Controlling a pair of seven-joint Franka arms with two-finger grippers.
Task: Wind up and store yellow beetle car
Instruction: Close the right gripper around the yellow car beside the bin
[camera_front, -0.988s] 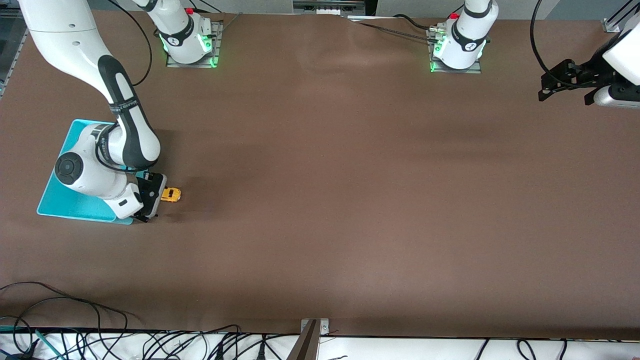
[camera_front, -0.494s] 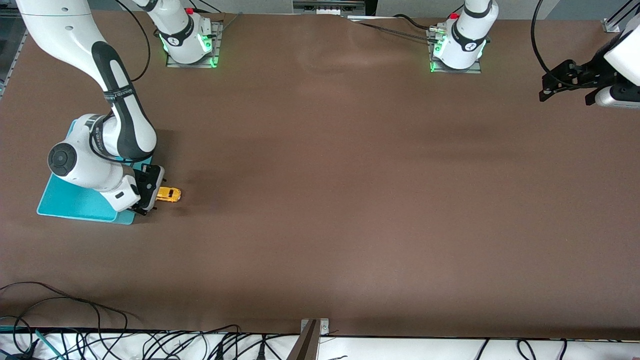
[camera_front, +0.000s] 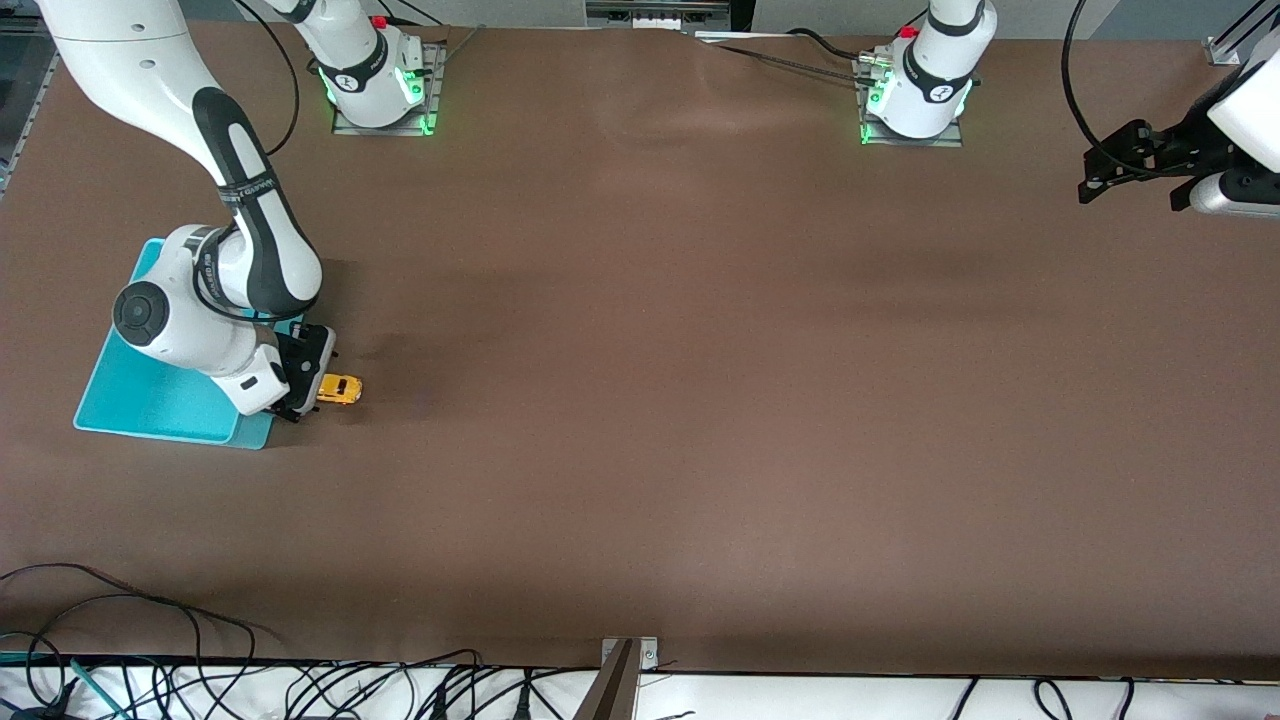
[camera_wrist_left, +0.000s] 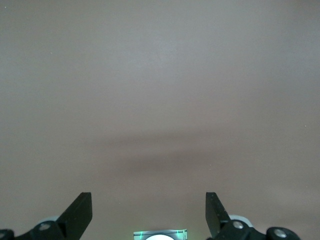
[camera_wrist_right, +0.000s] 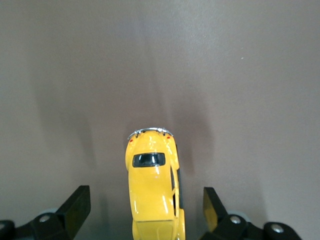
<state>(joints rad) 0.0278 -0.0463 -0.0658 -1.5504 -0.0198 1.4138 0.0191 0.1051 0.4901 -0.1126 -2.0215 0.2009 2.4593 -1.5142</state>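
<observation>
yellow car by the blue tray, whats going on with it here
The right gripper is down at the yellow beetle car, which sits on the table beside the turquoise bin. Its fingers are open on either side of the car and have not closed on it. The left gripper waits open above the table at the left arm's end.

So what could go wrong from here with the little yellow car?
1. The right gripper stands open around the yellow beetle car with gaps at both sides; closing off-centre could nudge the wheeled toy so it rolls away.
2. The car sits on the table beside the turquoise bin, so the arm's wrist may bump the bin.
The left gripper waits open over the table.
</observation>
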